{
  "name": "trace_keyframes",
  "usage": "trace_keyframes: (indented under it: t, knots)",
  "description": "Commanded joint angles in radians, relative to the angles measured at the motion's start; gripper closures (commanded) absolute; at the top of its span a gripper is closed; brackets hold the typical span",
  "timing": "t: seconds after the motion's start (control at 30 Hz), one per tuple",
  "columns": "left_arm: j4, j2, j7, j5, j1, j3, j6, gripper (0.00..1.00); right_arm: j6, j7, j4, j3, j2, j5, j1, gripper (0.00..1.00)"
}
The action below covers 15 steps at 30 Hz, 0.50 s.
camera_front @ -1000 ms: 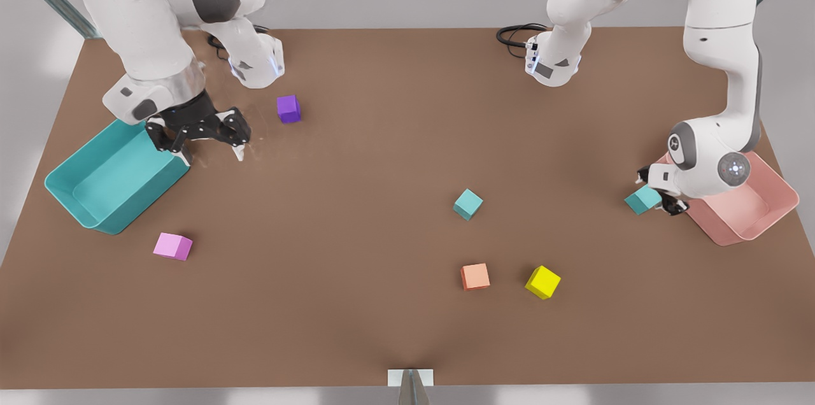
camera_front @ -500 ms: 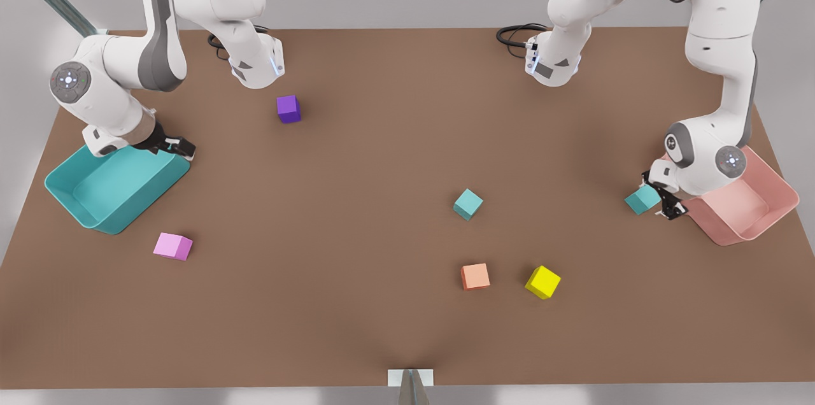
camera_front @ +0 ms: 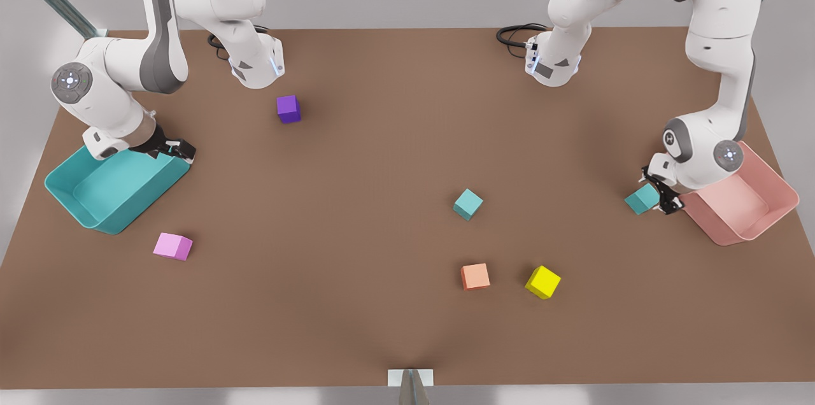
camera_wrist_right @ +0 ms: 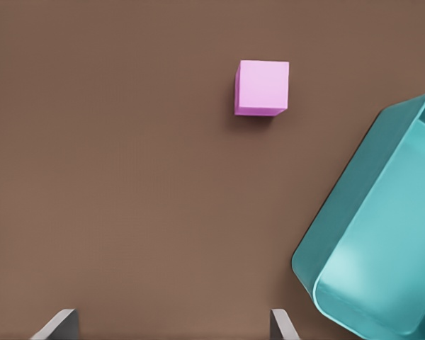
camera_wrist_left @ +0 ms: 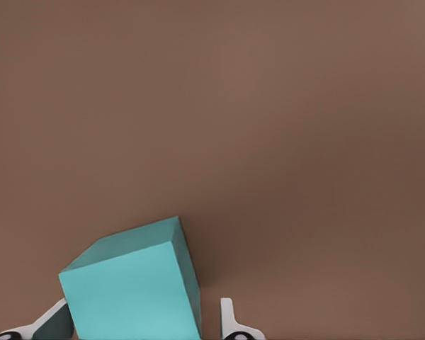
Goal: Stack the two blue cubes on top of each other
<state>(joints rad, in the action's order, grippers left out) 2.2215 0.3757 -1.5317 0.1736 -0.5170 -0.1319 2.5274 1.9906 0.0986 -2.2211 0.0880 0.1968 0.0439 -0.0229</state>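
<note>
Presently your left gripper (camera_wrist_left: 138,327) straddles a blue cube (camera_wrist_left: 131,287) beside the pink bin (camera_front: 764,211); whether its fingers touch the cube, I cannot tell. Seat them squarely, then lift straight. Farther off, the second blue cube (camera_front: 468,204) shows only in front view. Your right gripper (camera_wrist_right: 171,327) waits spread and empty by the teal bin (camera_wrist_right: 340,255).

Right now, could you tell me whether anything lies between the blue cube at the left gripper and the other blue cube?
Nothing visible does. The held-side cube sits between the left gripper fingers; bare table separates it from the other blue cube.
</note>
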Motion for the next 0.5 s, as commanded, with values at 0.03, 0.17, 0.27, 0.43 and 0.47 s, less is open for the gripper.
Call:
trace_keyframes:
  t: [0.03, 0.17, 0.27, 0.43, 0.47]
  knots:
    - [0.000, 0.008, -0.057, -0.003, -0.001, 0.001, 0.025, 0.00, 0.002, -0.031, 0.000, -0.001, 0.001, -0.001, 0.000, 0.00]
    - [0.001, 0.045, -0.057, -0.005, -0.021, 0.000, 0.053, 0.00, 0.005, -0.031, 0.000, -0.001, -0.002, -0.001, -0.002, 0.00]
    - [0.003, 0.055, -0.057, -0.005, -0.028, 0.000, 0.057, 0.00, 0.008, -0.031, 0.000, -0.001, -0.007, -0.001, -0.002, 0.00]
    - [0.006, 0.035, -0.021, -0.006, -0.017, -0.002, 0.024, 0.36, 0.008, -0.031, -0.002, -0.001, -0.005, -0.001, -0.002, 0.00]
    - [0.006, 0.028, -0.007, -0.006, -0.017, -0.003, 0.018, 0.39, 0.008, -0.031, -0.002, -0.001, -0.005, -0.001, -0.002, 0.00]
